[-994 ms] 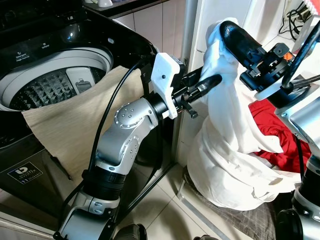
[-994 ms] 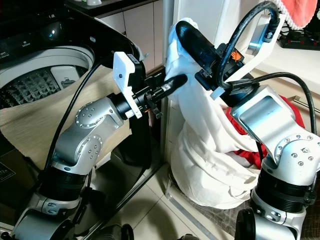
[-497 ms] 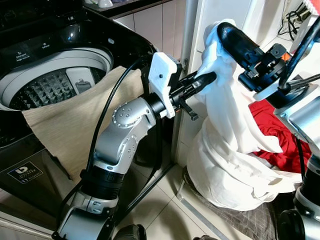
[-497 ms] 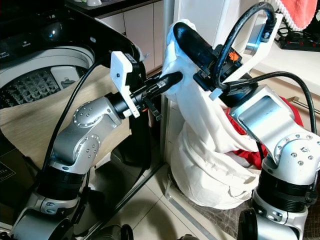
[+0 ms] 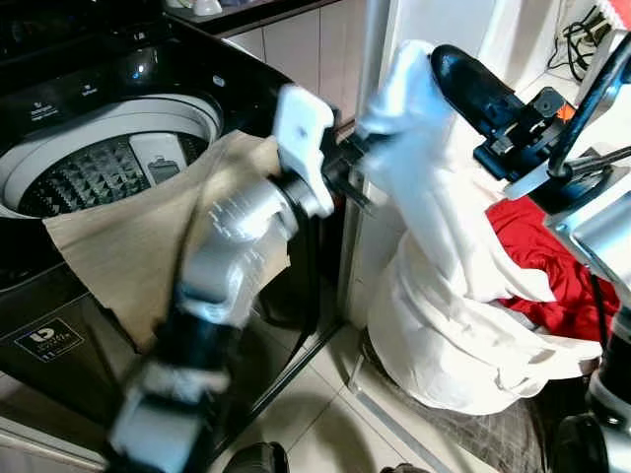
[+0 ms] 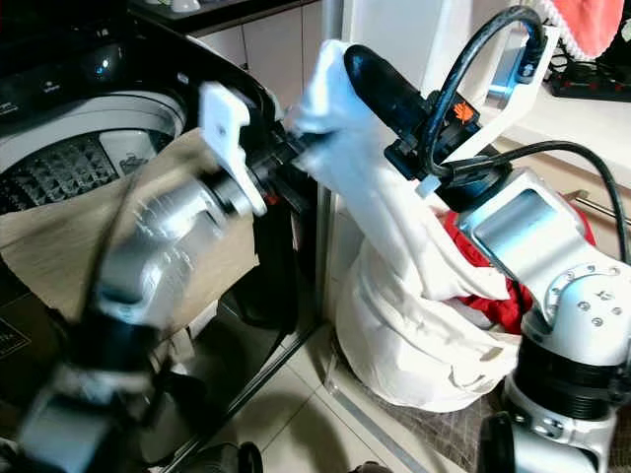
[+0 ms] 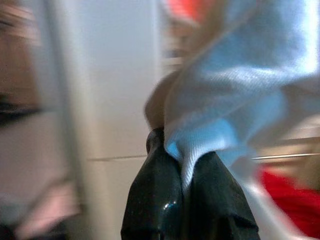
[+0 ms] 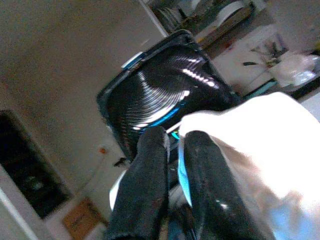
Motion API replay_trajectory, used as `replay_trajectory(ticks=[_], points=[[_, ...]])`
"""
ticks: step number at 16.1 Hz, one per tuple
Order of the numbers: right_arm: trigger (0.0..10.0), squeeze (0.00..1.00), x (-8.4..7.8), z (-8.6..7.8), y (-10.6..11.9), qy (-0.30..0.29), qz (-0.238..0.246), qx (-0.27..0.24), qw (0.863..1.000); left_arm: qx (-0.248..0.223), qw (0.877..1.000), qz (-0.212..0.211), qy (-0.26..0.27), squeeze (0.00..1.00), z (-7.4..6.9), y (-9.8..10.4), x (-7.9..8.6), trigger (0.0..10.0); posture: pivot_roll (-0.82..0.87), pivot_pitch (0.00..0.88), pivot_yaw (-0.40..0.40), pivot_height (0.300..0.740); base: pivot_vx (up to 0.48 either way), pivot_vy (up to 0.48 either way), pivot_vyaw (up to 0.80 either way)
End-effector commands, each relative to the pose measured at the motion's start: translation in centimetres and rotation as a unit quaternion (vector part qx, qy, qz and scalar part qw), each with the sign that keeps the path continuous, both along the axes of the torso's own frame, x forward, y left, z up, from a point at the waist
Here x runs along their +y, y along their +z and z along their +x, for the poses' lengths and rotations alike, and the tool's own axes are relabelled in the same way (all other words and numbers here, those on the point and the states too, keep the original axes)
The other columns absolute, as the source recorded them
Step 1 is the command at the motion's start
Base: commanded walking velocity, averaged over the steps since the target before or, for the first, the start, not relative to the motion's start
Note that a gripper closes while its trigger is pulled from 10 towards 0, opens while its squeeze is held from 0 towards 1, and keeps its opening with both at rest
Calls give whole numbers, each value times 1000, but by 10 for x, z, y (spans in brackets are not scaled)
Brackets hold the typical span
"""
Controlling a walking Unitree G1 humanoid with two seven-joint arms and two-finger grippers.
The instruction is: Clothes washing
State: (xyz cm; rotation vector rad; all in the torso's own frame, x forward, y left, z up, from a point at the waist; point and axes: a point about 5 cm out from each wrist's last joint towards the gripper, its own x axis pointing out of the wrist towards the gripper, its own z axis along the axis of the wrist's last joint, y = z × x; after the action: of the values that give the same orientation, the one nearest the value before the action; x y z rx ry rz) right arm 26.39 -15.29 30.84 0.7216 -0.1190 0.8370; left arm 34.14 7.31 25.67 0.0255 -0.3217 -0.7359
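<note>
A big white garment [image 5: 434,256] hangs from above a pile on the floor to the right of the washer. My left gripper [image 7: 182,150] is shut on its upper edge, and its fingers [image 7: 150,200] pinch the cloth. In the eye views that arm is blurred, with the cloth bunched over the gripper [image 6: 301,133]. High on the right, my right gripper [image 5: 449,69] is slightly open at the same garment's top, and cloth sits between its fingers [image 8: 150,170]. The black top-loading washer [image 5: 148,69] is open on the left. A beige cloth [image 5: 128,236] lies draped over its front rim.
A red garment [image 5: 542,256] lies behind the white pile, which sits on dark mesh on the floor. A metal post [image 5: 373,59] and a white panel stand between washer and pile. There is tiled floor [image 5: 315,424] below.
My left gripper has taken hold of the white garment's top and swings left toward the washer, pulling the cloth along. The right gripper has hardly moved.
</note>
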Motion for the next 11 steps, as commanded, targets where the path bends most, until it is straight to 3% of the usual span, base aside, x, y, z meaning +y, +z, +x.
replay_trajectory(ticks=[1,2,3,4,5,6,7,9,10,11], points=[[10000,867,0,-4,0,-5,-16,-10,1000,-41,997,-16,64,0,7,20,23,0,-152,17,43,740,0,0,0],[10000,0,0,-4,-1,-11,-26,-9,1000,-65,992,-7,109,0,14,32,40,0,-151,17,43,740,0,0,0],[10000,0,-1,-4,-4,-19,-42,-11,999,-134,970,27,200,0,23,65,77,0,-148,15,42,740,0,0,0],[10000,0,-1,-4,-4,-20,-45,-11,999,-150,964,38,217,0,24,73,85,0,-148,15,42,740,0,0,0],[10000,0,-1,-4,-5,-20,-54,-13,998,-209,937,54,274,0,25,106,109,0,-144,12,40,740,0,0,0],[10000,0,0,-5,-5,-17,-59,-14,998,-274,903,66,325,0,20,145,129,0,-141,12,39,740,0,0,0],[10000,0,1,-5,-6,-16,-64,-16,998,-326,873,64,358,0,12,175,141,0,-141,12,39,740,0,0,0],[10000,0,3,-5,-7,-15,-69,-19,997,-379,829,65,407,0,3,196,155,0,-136,7,45,740,0,0,0],[10000,0,4,-5,-8,-15,-71,-19,997,-379,821,71,421,0,4,196,159,0,-136,7,45,740,0,0,0],[10000,0,5,-5,-10,-14,-78,-21,997,-339,829,93,435,0,16,182,164,0,-139,5,49,740,0,0,0]])
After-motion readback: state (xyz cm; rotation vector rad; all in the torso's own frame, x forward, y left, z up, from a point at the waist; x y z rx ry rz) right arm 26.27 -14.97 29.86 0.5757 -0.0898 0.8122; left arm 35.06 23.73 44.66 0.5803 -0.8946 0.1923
